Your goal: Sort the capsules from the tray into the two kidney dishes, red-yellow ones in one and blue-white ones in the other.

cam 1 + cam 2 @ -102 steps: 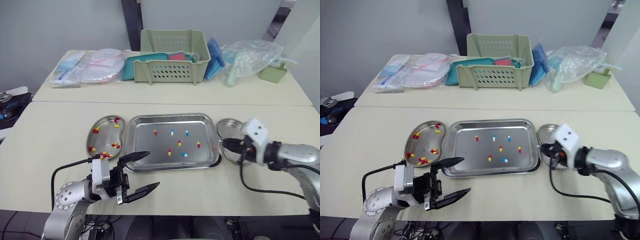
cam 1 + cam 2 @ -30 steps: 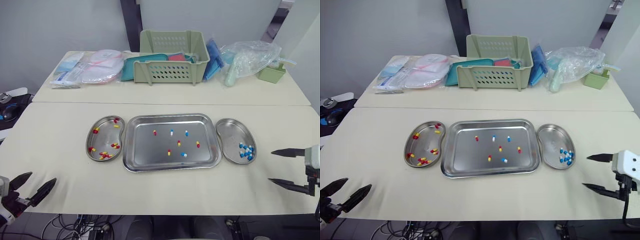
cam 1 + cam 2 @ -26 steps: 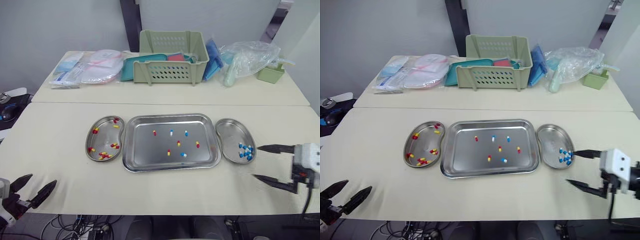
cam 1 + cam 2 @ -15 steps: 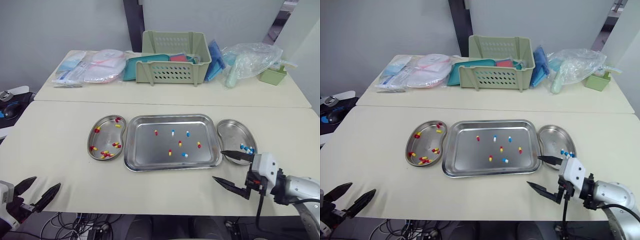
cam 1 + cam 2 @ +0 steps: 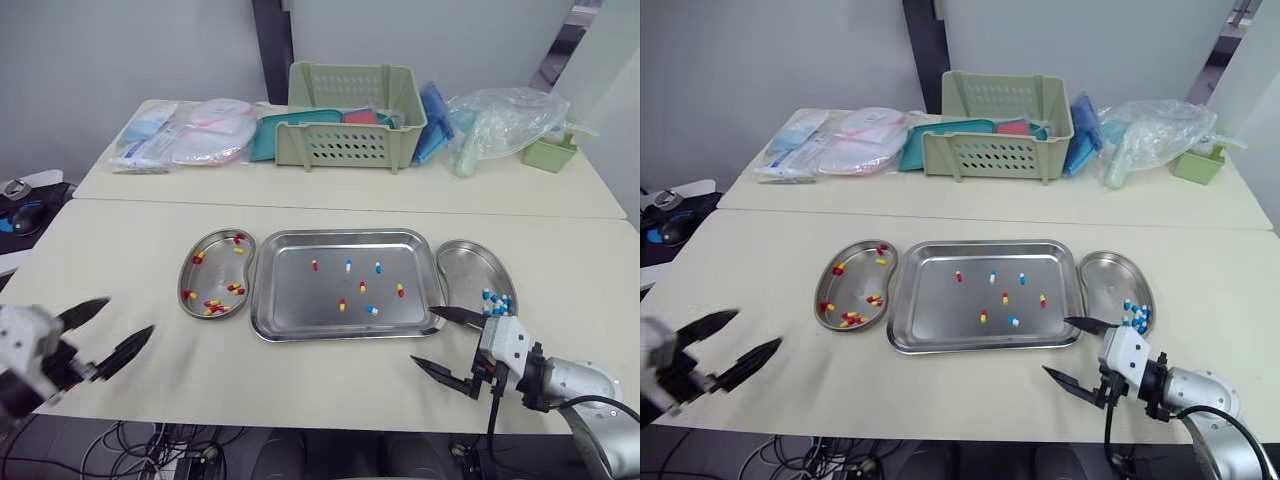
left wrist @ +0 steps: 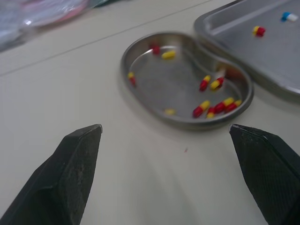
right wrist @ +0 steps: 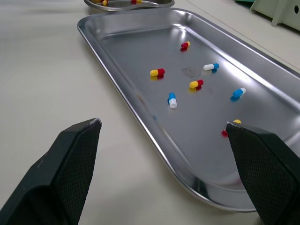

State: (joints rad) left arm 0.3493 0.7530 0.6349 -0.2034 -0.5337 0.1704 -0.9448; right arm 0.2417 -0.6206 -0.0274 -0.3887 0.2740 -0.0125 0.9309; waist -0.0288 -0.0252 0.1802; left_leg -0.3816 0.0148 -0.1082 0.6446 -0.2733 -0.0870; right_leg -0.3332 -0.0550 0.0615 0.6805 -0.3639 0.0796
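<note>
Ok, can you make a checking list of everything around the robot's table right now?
Surface: cream table, with a back table butted against it.
Job's things: tray holds four red-yellow capsules and three blue-white capsules; left kidney dish holds red-yellow ones; right kidney dish holds blue-white ones.
Clutter: green basket, packets, plastic bag and small green box, all on the back table.
Grippers: left gripper open, empty, left of the dishes; right gripper open, empty, by the tray's near right corner.
Cables: black cable hanging from the right arm.
Surroundings: grey wall, dark post.
</note>
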